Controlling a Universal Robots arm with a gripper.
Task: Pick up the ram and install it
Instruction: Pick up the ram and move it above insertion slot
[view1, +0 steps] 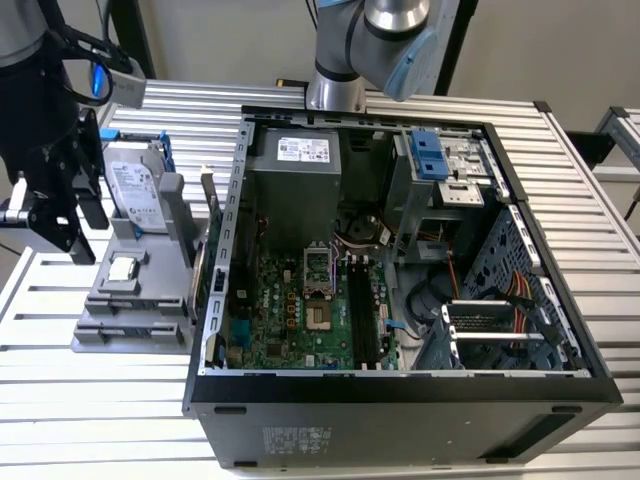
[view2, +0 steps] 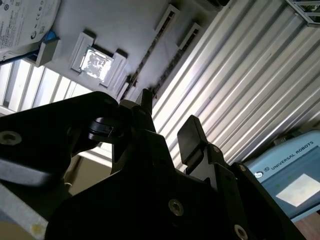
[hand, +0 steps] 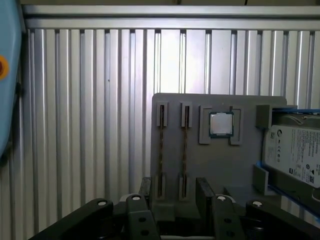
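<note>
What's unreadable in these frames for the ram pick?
First wrist view: the ram stands edge-on in the slots of the holder, so its chips and label are hidden.
Exterior view: the memory sockets are too small to tell whether their latches are open.
First wrist view: the hard drive is cut off by the picture edge.
First wrist view: the holder's near end is hidden behind the open tool.
</note>
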